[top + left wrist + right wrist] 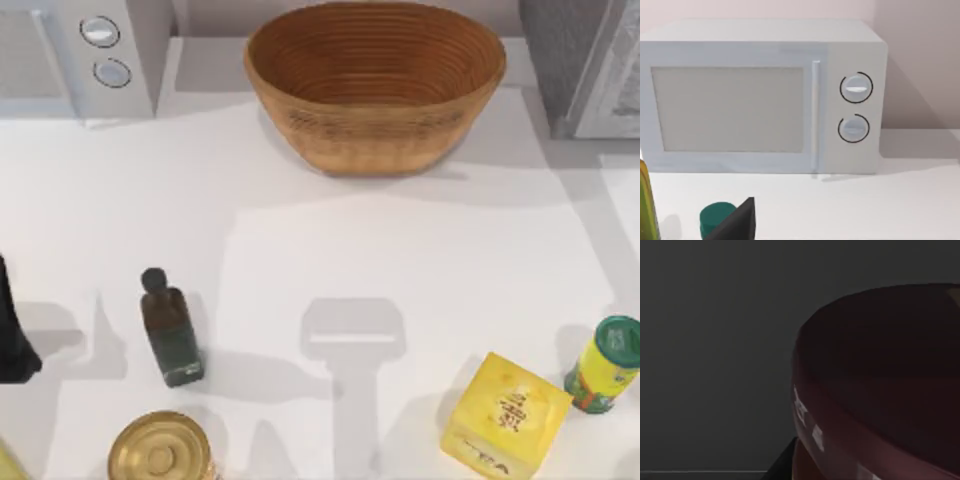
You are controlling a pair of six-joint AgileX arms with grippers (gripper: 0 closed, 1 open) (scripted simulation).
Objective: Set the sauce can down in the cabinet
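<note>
Looming close before the right claw's camera in a dark view, the sauce can [880, 385] is showing its maroon top; claw's grip: holding the can. Left arm [14, 335] is sitting at nine o'clock on the desk [320, 260]; cabinet [585, 60] at one o'clock.

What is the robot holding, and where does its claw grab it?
The right wrist view is dark. A dark red can looms close to that camera, against a grey wall, and the right claw's dark finger is against it at the bottom edge of the view, holding it. The left claw holds nothing.
</note>
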